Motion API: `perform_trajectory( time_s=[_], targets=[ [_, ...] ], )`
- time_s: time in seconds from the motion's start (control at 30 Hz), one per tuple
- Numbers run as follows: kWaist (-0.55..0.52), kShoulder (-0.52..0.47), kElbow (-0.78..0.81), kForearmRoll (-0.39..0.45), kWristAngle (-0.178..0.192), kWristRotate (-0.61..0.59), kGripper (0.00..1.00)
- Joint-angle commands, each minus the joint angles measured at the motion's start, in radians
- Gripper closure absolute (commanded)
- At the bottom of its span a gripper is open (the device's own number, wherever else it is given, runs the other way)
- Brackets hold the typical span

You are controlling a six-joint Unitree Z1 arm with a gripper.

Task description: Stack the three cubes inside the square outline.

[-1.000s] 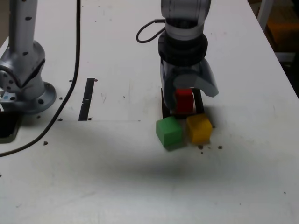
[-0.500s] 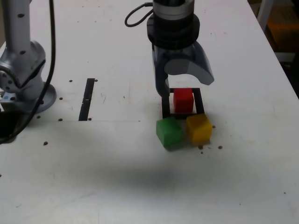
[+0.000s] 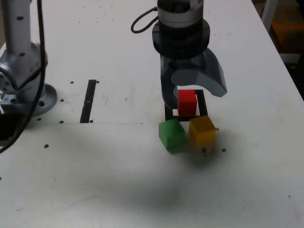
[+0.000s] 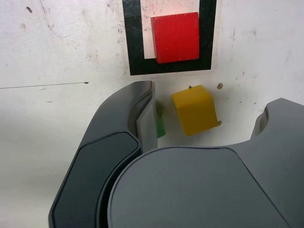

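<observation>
The red cube (image 3: 187, 102) sits flat inside the square outline (image 3: 167, 112), on its white centre, close to the frame's side at the exterior view's right. No cube rests on top of it. The yellow cube (image 3: 202, 130) and the green cube (image 3: 171, 134) lie outside the frame on the tabletop (image 3: 118, 171), just beside its near edge and side by side with a narrow gap between them, the green one toward the exterior view's left and turned slightly askew. In the wrist view the green cube is almost wholly hidden behind one dark finger (image 4: 142, 114); only a sliver shows. The hand (image 3: 192, 92) hangs just in front of the outline, its two fingers spread wide and holding nothing, with the yellow cube visible in the gap between them in the wrist view. A straight black strip (image 3: 88, 100) lies well apart toward the exterior view's left, near the arm's base (image 3: 23, 90) and a black cable (image 3: 40, 57). Small dark specks dot the tabletop around the cubes.
</observation>
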Motion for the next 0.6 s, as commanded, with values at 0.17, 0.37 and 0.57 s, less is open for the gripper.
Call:
perform_trajectory(
  time_s=[0.17, 0.37, 0.57],
  targets=[
    [-0.018, 0.042, -0.031, 0.008, 0.007, -0.005, 0.17],
    [-0.029, 0.070, -0.054, 0.012, 0.006, -0.016, 0.17],
    [-0.031, 0.099, -0.062, 0.008, -0.008, -0.023, 0.17]
  ],
)
